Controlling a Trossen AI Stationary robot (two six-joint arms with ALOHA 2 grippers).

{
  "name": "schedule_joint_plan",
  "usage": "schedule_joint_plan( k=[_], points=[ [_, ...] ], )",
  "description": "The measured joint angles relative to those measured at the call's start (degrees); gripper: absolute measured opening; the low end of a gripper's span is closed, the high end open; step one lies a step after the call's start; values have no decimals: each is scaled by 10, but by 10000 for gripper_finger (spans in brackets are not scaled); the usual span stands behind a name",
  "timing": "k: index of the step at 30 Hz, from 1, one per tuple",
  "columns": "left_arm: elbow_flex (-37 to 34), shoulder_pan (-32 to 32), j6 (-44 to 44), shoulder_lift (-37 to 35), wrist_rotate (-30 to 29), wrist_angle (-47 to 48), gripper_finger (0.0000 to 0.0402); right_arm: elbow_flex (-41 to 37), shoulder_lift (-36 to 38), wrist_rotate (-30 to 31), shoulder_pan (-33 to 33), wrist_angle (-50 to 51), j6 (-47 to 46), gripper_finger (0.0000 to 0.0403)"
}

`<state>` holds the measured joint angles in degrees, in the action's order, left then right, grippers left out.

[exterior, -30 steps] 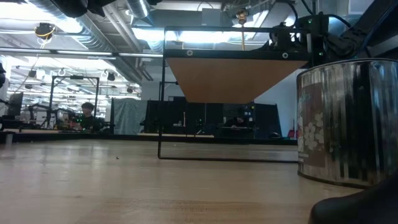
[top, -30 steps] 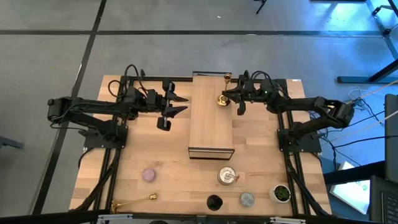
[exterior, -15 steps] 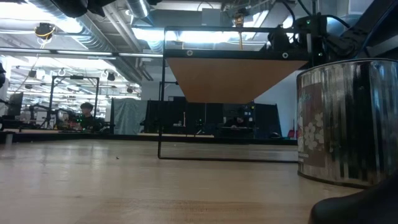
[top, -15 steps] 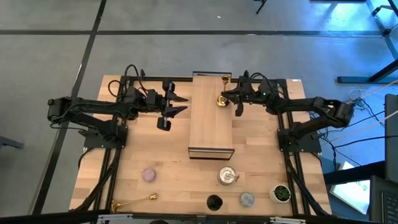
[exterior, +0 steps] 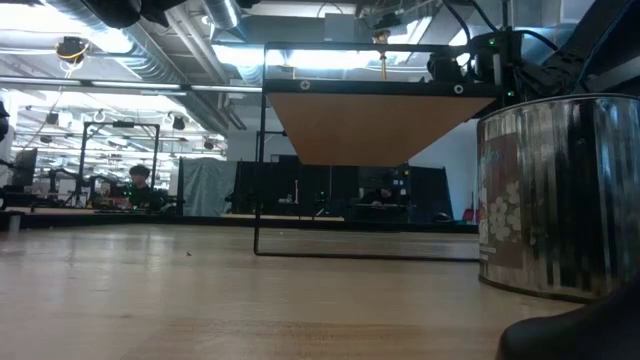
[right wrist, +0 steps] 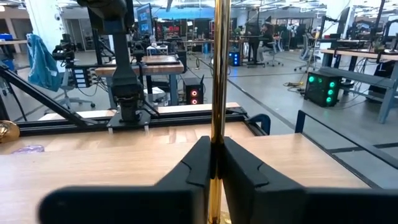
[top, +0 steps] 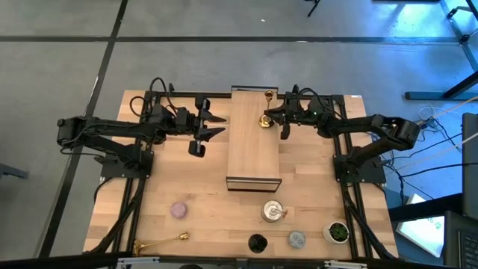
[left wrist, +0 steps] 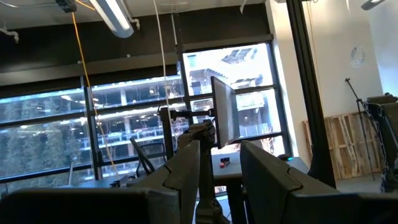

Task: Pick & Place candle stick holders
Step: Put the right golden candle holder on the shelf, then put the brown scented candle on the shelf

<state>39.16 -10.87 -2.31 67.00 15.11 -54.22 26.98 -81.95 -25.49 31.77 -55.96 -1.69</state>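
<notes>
My right gripper (top: pixel 275 116) is shut on a shiny gold stemmed candle stick holder (top: pixel 267 118) over the far right part of the long light-wood block (top: pixel 253 142). The holder stands upright; its stem shows above the block in the low view (exterior: pixel 382 55). My left gripper (top: pixel 214 125) hangs open and empty left of the block; in its wrist view (left wrist: pixel 219 174) it shows only the room. A second gold holder (top: pixel 160 241) lies on its side at the near left. The lilac-pink (top: pixel 178 210), silver (top: pixel 272 211), black (top: pixel 257 243) and grey-blue (top: pixel 296 239) holders stand near the front edge. My right gripper pinches the gold holder's thin stem (right wrist: pixel 217 124) between its two fingers (right wrist: pixel 193 171). The fingers come level from the table's right side and lie across the stem. The stem stands upright in the hold. Whether the foot (top: pixel 265 120) rests on the block, I cannot tell.
The wood block is a raised board on a black frame (exterior: pixel 262 150), with open space beneath it. A small white pot with a green plant (top: pixel 337 232) stands at the near right. The silver holder (exterior: pixel 560 190) fills the low view's right side.
My right gripper has shifted a little toward the table's left with the gold holder, which stays upright in the shut fingers. My left arm has kept still.
</notes>
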Motion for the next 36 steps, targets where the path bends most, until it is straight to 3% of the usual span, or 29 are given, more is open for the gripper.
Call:
schedule_joint_plan(
  k=[8,22,31,36],
  points=[
    [0,0,0,0,0,0,111,0,0,-1,0,-1,-4,119],
    [0,0,0,0,0,0,111,0,10,-4,0,-10,-25,151],
    [0,0,0,0,0,2,111,0,63,-2,0,47,-68,246],
    [0,0,10,0,32,2,111,0,117,-2,0,122,-67,283]
  ],
)
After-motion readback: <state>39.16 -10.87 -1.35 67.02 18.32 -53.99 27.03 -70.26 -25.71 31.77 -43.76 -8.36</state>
